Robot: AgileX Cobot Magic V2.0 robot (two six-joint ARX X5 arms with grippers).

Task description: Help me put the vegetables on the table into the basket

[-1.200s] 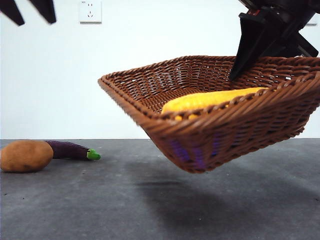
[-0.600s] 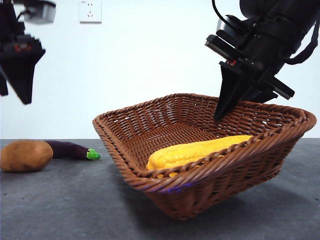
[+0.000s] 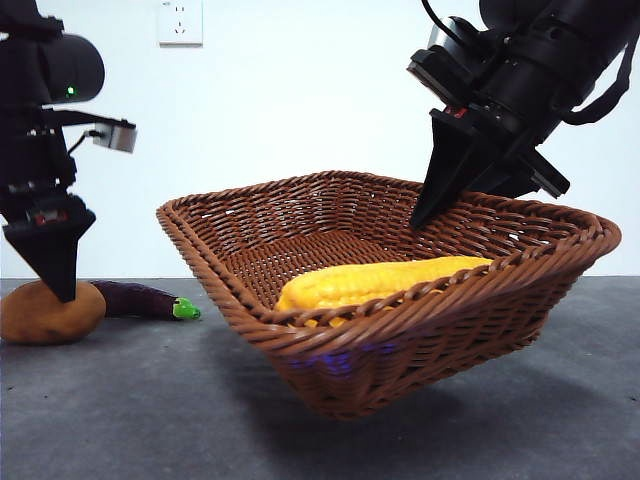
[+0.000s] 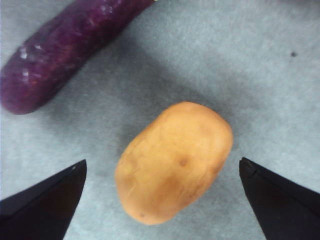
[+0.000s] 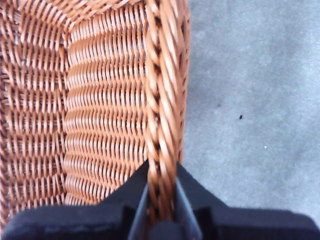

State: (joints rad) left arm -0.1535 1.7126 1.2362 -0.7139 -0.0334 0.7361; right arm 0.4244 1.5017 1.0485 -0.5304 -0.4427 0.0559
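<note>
The left gripper (image 4: 160, 172) hung low over the potato (image 4: 175, 161), jaws spread wide either side. The right gripper (image 5: 161, 207) clenched the basket (image 3: 400, 330) rim. Half a second before, the left was higher and the basket sat further right. Corn (image 3: 385, 280) lay inside; the eggplant (image 3: 140, 298) lay on the desk (image 3: 130, 410).
</note>
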